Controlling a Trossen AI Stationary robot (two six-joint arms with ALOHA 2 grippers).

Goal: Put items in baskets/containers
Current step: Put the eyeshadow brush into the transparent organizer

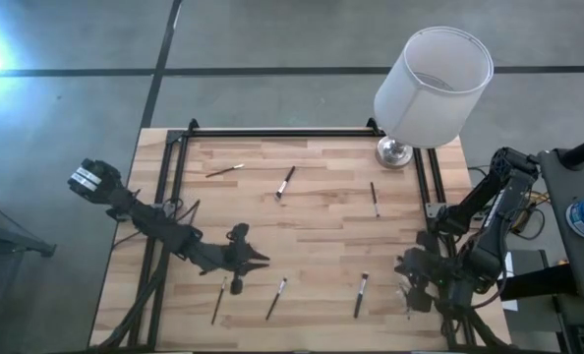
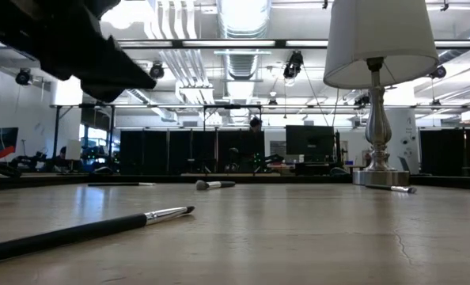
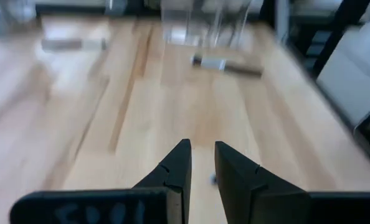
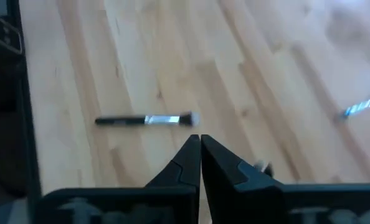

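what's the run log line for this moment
left gripper: open, empty, over near table edge | right gripper: shut, empty, beside brush | brushes: scattered on table

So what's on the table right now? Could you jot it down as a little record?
Table: wooden top
Brushes: six visible, scattered, e.g.
Lamp: white shade, far right corner
Left gripper: near the front left, fingers slightly apart, holding nothing
Right gripper: front right, fingers shut, empty, a brush just ahead
Container: clear, hard to make out, possibly
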